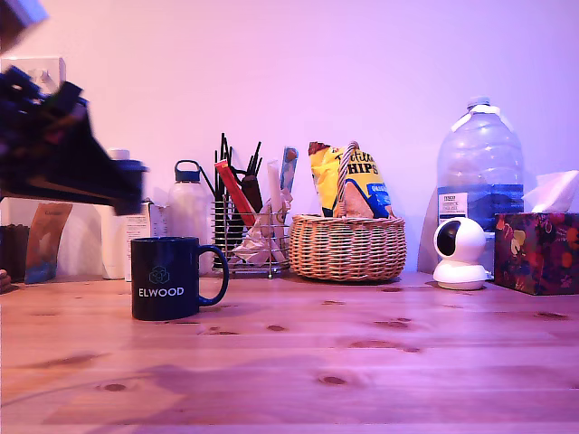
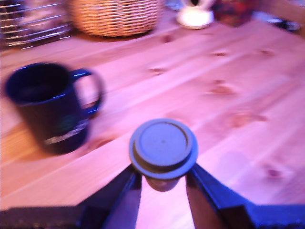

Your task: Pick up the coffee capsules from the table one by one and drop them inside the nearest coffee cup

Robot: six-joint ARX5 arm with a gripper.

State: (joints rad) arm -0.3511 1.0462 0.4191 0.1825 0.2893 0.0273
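A dark navy coffee cup [image 1: 165,278] with white "ELWOOD" lettering stands upright on the wooden table at the exterior view's left, its handle toward that view's right. The wrist view looks down into its dark mouth [image 2: 46,106]; its inside is too dark to read. My gripper [image 2: 163,183] is shut on a grey-brown coffee capsule [image 2: 163,148], whose flat round rim faces the wrist camera. The capsule hangs above the table, apart from the cup. In the exterior view the arm [image 1: 63,154] is a blurred dark mass above and left of the cup, and the capsule is not visible there.
Behind the cup stand a wicker basket [image 1: 348,246] with snack bags, a wire holder [image 1: 249,237] of pens and sachets, and white bottles [image 1: 188,210]. Toward the exterior view's right are a white camera [image 1: 460,253], a big water bottle [image 1: 480,167] and a patterned tissue box [image 1: 536,251].
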